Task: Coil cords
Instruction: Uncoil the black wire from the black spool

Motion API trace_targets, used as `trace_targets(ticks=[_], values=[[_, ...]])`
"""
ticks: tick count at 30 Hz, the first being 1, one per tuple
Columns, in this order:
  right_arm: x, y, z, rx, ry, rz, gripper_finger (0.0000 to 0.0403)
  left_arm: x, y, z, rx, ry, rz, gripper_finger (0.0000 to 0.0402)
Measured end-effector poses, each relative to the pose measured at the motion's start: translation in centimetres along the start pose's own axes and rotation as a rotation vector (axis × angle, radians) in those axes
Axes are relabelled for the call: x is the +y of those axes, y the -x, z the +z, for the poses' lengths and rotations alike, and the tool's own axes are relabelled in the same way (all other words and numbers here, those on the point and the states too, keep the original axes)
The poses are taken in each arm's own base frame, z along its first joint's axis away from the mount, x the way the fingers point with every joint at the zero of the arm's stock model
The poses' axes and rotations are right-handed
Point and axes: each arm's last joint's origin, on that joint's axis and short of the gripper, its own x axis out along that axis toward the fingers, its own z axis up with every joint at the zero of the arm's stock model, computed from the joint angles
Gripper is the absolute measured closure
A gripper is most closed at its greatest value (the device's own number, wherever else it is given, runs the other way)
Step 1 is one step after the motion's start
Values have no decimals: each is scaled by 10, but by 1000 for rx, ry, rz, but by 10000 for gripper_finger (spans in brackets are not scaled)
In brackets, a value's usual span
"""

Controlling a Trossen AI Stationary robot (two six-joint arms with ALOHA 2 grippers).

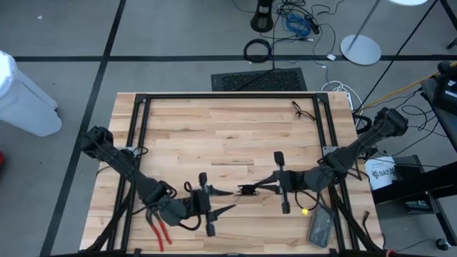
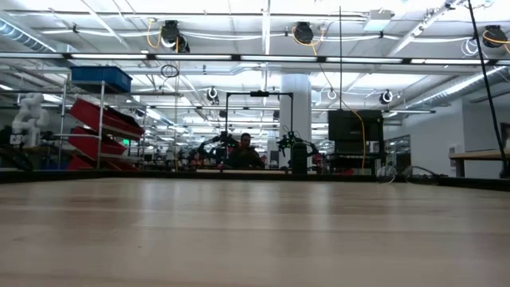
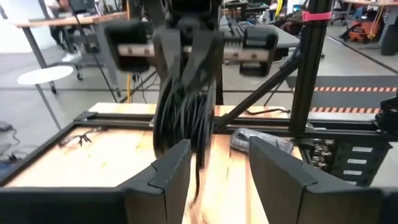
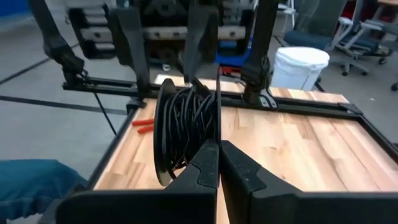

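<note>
1. The cord (image 1: 246, 190) is wound into a tight black bundle on a spool, hanging well above the tabletop (image 1: 228, 128) near its front edge, between the two arms.
2. The right end effector (image 1: 265, 185) is clamped shut on one side of the bundle, probably to hold the spool up during the handover.
3. The left end effector (image 1: 227, 200) sits just beside the bundle with its fingers (image 3: 168, 177) spread apart and nothing between them. It appears to have let go, leaving the hold to the other arm.
4. Red-handled pliers (image 1: 158, 230) lie near the front left corner, well clear of the work.
5. The cord is already on a spool, which is being passed from hand to hand.
</note>
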Motion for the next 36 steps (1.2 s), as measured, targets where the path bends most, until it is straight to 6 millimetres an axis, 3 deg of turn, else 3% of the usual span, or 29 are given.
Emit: trace_targets(ticks=[11,20,24,29,36], values=[[-1,7,5,-21,37,9,403,2,-21,-24,64,1,90,233],[-1,7,4,-16,47,9,403,6,-26,-28,64,-52,168,240],[-2,7,3,-3,54,0,403,2,-23,-27,59,-90,159,287],[-2,7,2,4,48,-1,403,1,-23,-26,54,-77,115,386],[-4,7,-1,28,64,-62,403,-5,-20,-19,-4,-72,91,396]])
